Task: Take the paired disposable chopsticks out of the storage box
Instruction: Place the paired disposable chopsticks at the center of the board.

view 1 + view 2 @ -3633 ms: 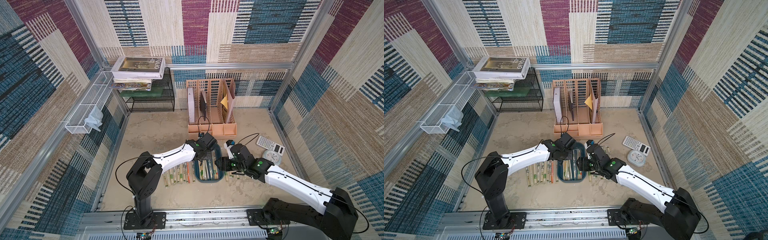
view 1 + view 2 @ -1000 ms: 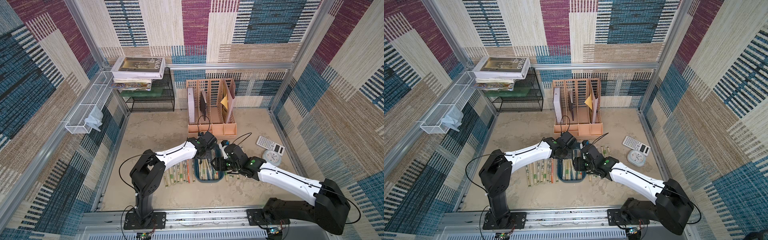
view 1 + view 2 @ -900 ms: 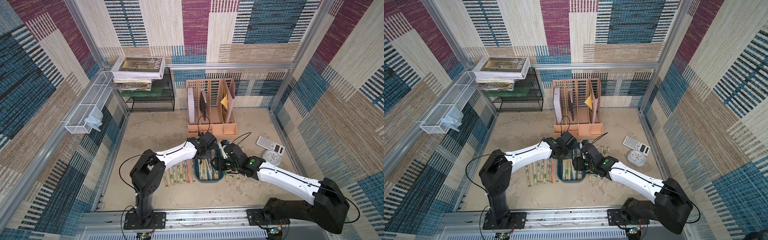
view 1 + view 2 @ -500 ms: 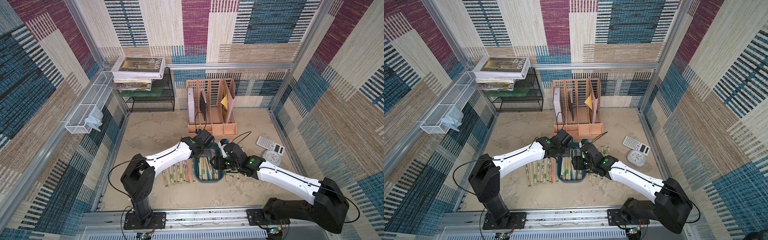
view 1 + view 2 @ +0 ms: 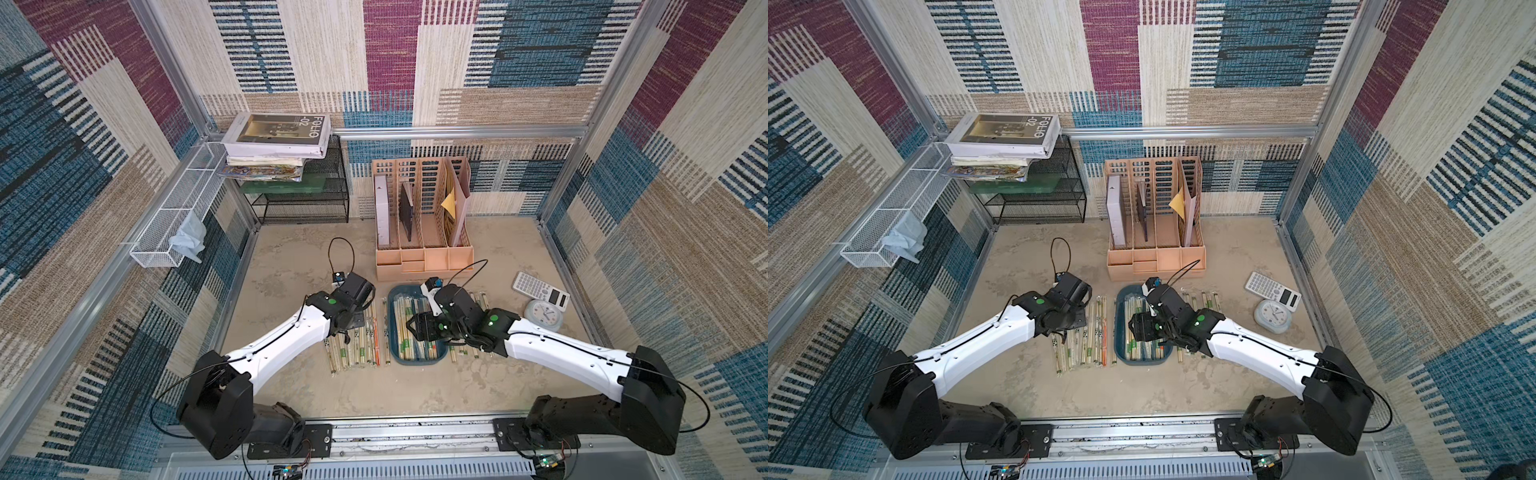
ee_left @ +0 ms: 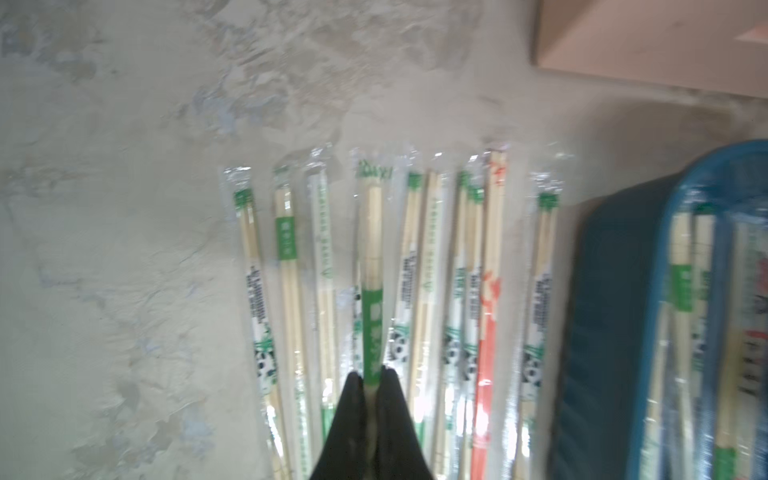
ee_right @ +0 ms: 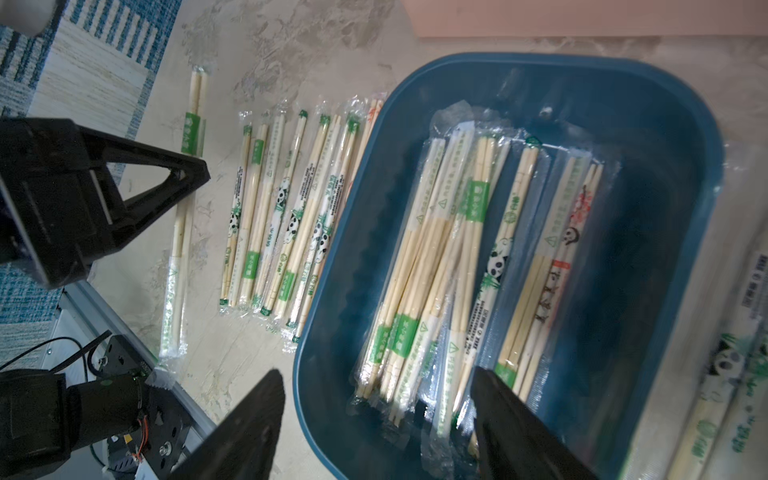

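Chopstick pair (image 6: pixel 371 291) pinched in left hand (image 6: pixel 370 376); right hand (image 7: pixel 376 378) spread over box (image 7: pixel 540 66).

Light: bright, even, diffuse in both top views; only faint soft shadows on the tabletop (image 5: pixel 291 266). Frame edges: walls bowed by wide lens. Left wrist view: smeared, storage box (image 6: pixel 615 291) blurred. Right wrist view: sharper; glare on wrappers of the paired disposable chopsticks (image 7: pixel 453 208)

The right tool (image 7: pixel 376 374), spread wide, straddles a wall of the teal storage box (image 7: pixel 665 208) above chopstick pairs (image 7: pixel 449 249); further pairs (image 7: pixel 282 208) line the desk (image 7: pixel 291 62), a single pair (image 7: pixel 183 232) seemingly pinched by the left tool (image 7: pixel 201 176).
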Robot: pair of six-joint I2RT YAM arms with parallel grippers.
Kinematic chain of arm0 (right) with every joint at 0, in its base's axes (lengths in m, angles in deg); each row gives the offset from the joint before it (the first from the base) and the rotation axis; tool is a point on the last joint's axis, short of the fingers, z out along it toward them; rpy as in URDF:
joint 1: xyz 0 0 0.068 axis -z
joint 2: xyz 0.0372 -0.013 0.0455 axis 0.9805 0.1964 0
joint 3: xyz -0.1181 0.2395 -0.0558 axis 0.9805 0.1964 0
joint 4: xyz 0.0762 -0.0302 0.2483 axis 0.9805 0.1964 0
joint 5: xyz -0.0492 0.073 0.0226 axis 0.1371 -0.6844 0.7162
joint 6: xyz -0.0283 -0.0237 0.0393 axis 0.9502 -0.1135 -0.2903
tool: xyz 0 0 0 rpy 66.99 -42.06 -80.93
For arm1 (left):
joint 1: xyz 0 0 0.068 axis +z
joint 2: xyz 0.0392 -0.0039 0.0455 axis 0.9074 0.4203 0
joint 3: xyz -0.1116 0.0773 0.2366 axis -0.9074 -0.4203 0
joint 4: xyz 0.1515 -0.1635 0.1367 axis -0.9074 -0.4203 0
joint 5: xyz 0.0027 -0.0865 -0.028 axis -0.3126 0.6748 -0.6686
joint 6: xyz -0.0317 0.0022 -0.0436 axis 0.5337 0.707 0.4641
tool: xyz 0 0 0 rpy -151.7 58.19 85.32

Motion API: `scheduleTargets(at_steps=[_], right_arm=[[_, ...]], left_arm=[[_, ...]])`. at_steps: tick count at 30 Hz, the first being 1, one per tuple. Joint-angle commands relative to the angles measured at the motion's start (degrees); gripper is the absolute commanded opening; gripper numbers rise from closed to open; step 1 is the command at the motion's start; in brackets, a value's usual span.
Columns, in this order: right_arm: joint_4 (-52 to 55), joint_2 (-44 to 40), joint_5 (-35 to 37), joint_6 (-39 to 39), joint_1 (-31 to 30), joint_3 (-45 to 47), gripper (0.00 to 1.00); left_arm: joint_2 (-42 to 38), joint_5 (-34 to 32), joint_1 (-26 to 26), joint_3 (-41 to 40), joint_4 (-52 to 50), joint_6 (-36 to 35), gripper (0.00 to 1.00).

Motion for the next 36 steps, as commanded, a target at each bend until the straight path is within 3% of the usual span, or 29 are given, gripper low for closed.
scheduleTargets(at_steps=[1,10,25,36], right_arm=[[-1.6,1.0,-0.1,0.6,-0.6,-0.8,0.74],[-1.8,1.0,0.4,0.8,-0.6,-1.2,0.74],[-0.6,-0.1,1.1,0.7,0.3,-1.2,0.74],[1.8,1.3,3.0,1.0,1.5,-1.8,0.74]], left_arm=[[-1.8,-3.0,2.3,-2.7,-2.0,0.4,0.00],[2.1,-4.1,7.6,-5.4,-2.6,0.2,0.00],[8.7,-5.0,11.5,-5.8,0.9,-1.3,0.01],[7.4,-2.0,12.6,-4.4,1.6,-2.8,0.27]])
